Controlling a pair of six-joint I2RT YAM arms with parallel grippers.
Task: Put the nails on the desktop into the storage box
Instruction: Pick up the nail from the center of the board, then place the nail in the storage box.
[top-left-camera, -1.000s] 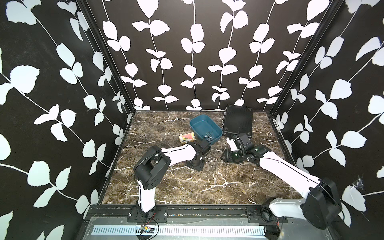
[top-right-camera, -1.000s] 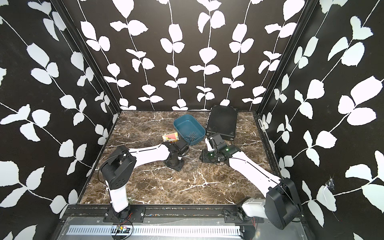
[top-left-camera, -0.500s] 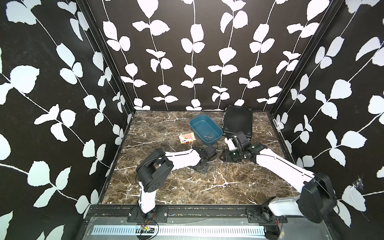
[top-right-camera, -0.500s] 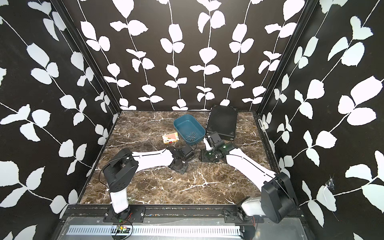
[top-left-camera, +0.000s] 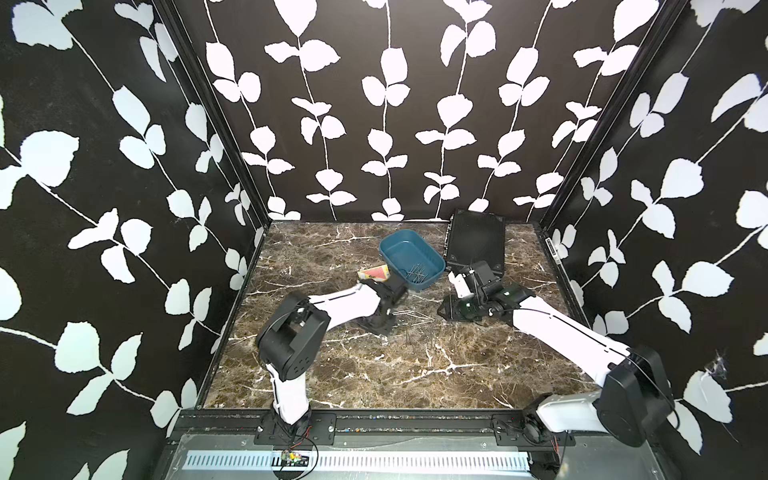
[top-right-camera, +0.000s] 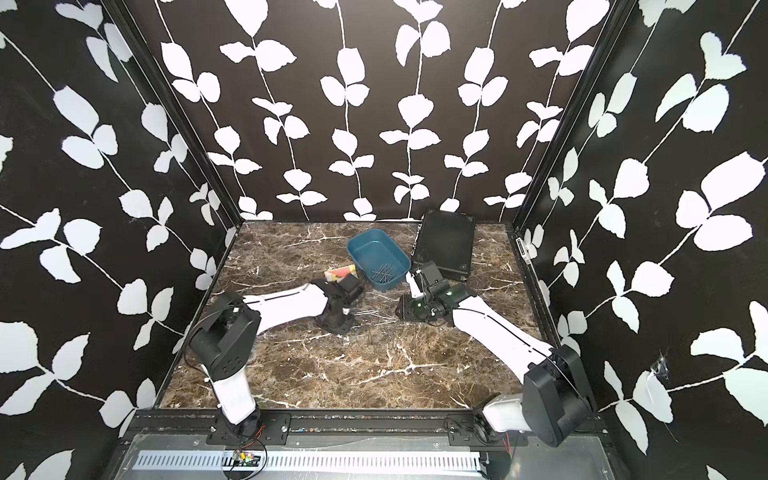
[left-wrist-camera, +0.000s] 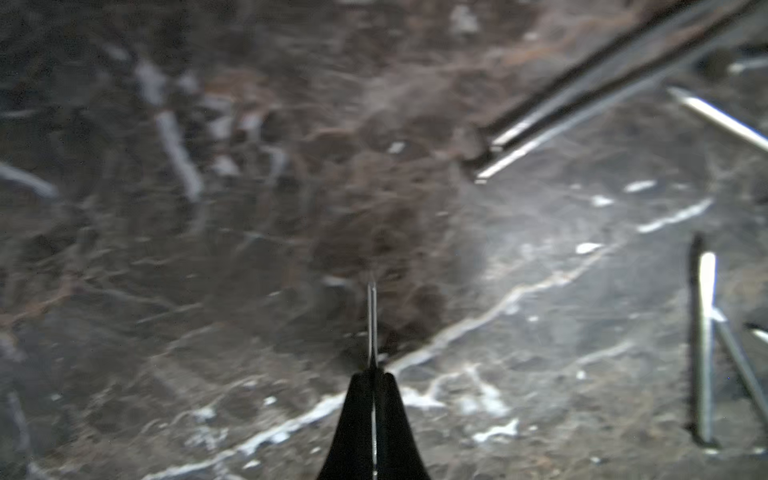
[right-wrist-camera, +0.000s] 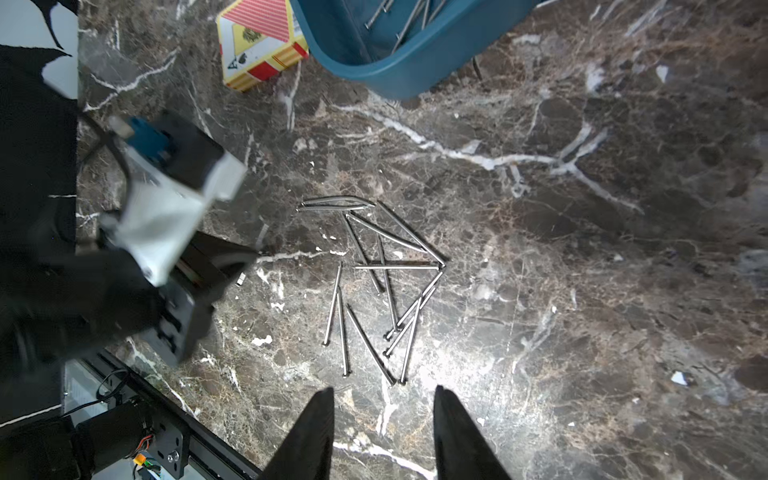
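Nails (top-left-camera: 419, 318): top view, loose heap on desktop (top-left-camera: 415, 374), six o'clock of storage box (top-left-camera: 405, 251). Left wrist: left gripper (left-wrist-camera: 374, 376) clamped on one nail (left-wrist-camera: 372, 316). Right wrist: right gripper (right-wrist-camera: 382, 395) parted, empty. Likely light, stiff, slippery; pinch mid-shaft.

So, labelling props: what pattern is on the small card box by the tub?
Small card box: red-and-white hatching, yellow-red striped edges; right wrist view.

Nails (right-wrist-camera: 387, 282) on desk (right-wrist-camera: 582, 291): about thirteen. One storage box (top-left-camera: 399, 253), few nails inside. One black case (top-left-camera: 476, 241). One card box (right-wrist-camera: 257, 45).
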